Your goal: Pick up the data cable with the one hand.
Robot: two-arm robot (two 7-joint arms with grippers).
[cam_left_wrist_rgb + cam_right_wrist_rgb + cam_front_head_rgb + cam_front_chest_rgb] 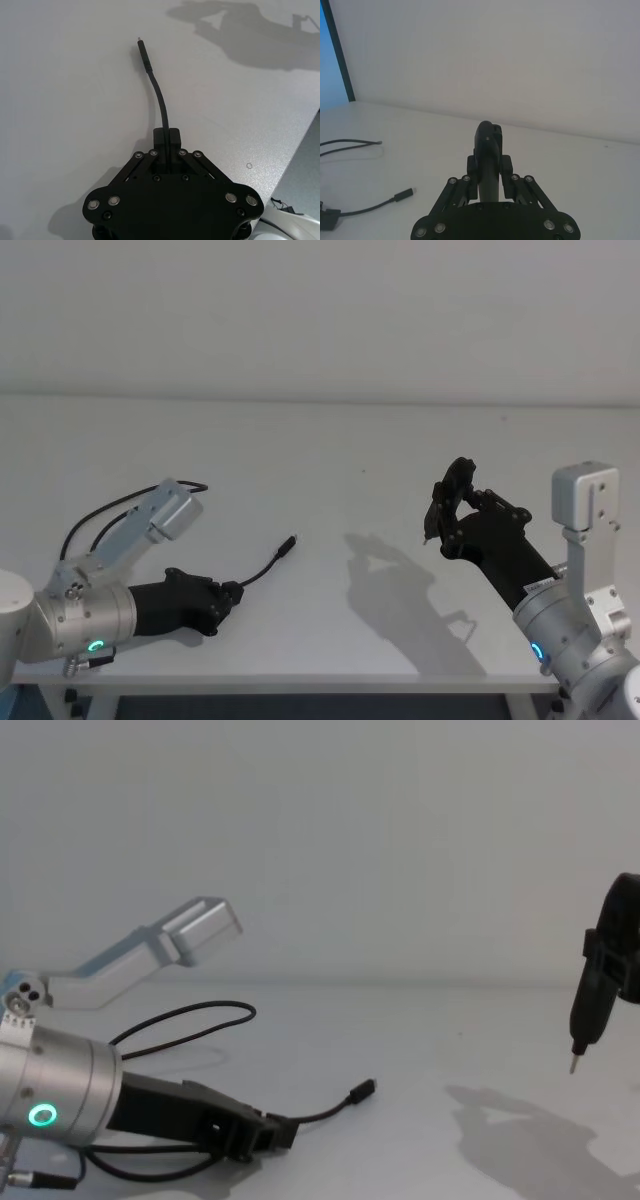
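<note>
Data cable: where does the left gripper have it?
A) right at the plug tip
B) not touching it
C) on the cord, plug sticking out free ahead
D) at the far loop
C: the left gripper is shut on the data cable along its cord, with the plug poking out free ahead.

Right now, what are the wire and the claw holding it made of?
The data cable looks like rubbery matte plastic: it bends in a soft curve without shine. The left gripper, shut on it, looks like hard matte black plastic, with flat angular links and metal screws.
</note>
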